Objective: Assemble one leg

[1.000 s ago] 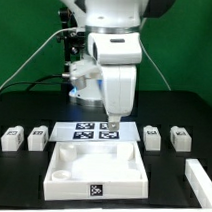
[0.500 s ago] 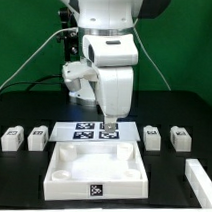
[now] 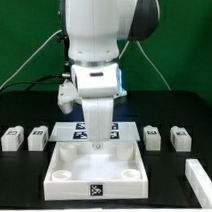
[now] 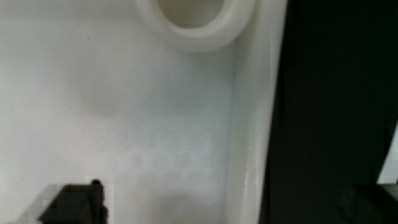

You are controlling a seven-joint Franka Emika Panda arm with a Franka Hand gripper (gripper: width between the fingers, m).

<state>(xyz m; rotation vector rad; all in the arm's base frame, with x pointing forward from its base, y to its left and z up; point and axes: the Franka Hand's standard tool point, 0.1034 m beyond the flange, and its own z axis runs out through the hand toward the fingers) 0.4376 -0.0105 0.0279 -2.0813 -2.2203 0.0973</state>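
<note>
The robot's white two-finger hand [image 3: 97, 143] is hanging low at the rear rim of the large white square plastic panel [image 3: 101, 166]; I cannot tell whether it is touching that rim. In the wrist view one dark fingertip [image 4: 71, 205] is showing against the panel's white surface, while the other is melting into the dark beside it, so I cannot tell whether the hand is spread or pressed together.

The panel is lying flat like a shallow tray with raised walls. A round white socket [image 4: 196, 25] is sitting in a corner, and a small black-and-white tag [image 3: 94, 191] is facing out from the front wall. Just behind the panel, the marker board [image 3: 77, 131] is lying partly hidden by the arm.

The small white plastic block-shaped legs are standing well apart from the hand. On the exterior view's left are the far-left leg [image 3: 9, 139] and the near-left leg [image 3: 36, 139]. On its right are the near-right leg [image 3: 152, 137] and the far-right leg [image 3: 179, 137]. A further white block [image 3: 199, 178] is lying at the right edge.

Everything is resting on the black table [image 3: 21, 180], and a green backdrop [image 3: 187, 47] is closing off the room behind.
</note>
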